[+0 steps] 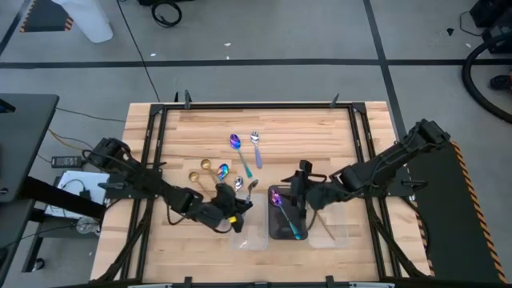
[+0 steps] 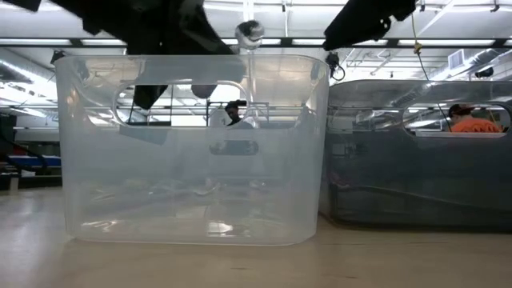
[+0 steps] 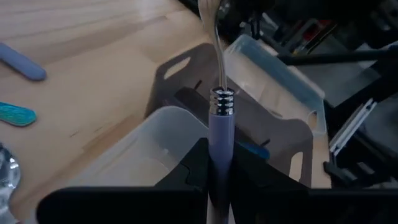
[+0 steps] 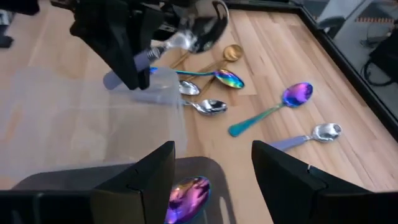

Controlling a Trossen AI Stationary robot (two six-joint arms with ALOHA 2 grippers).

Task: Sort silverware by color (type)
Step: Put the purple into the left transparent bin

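My left gripper [image 1: 228,212] is shut on a silver spoon with a lavender handle [image 4: 186,40] and holds it above the left clear tray [image 1: 250,234]. My right gripper [image 1: 300,188] hangs open over the dark tray [image 1: 280,228], touching nothing. An iridescent spoon [image 4: 186,196] lies in that tray. On the wood lie two gold spoons [image 1: 200,170], two iridescent spoons [image 1: 234,142] [image 1: 222,170] and three silver ones [image 1: 256,138] [image 1: 238,184] [image 1: 252,186]. My left gripper pinches the spoon's lavender handle [image 3: 221,140] between its two fingers [image 3: 198,167], just behind the ribbed metal collar. The spoon runs straight on ahead of the fingers, lifted clear. Its bowl [image 2: 250,32] is above the clear tray's rim.
Three trays stand in a row at the table's near edge: clear [image 2: 192,144], dark [image 2: 416,152], and another clear one [image 1: 328,230] holding a thin stick-like piece. The loose spoons crowd the table's middle. People show in the room behind.
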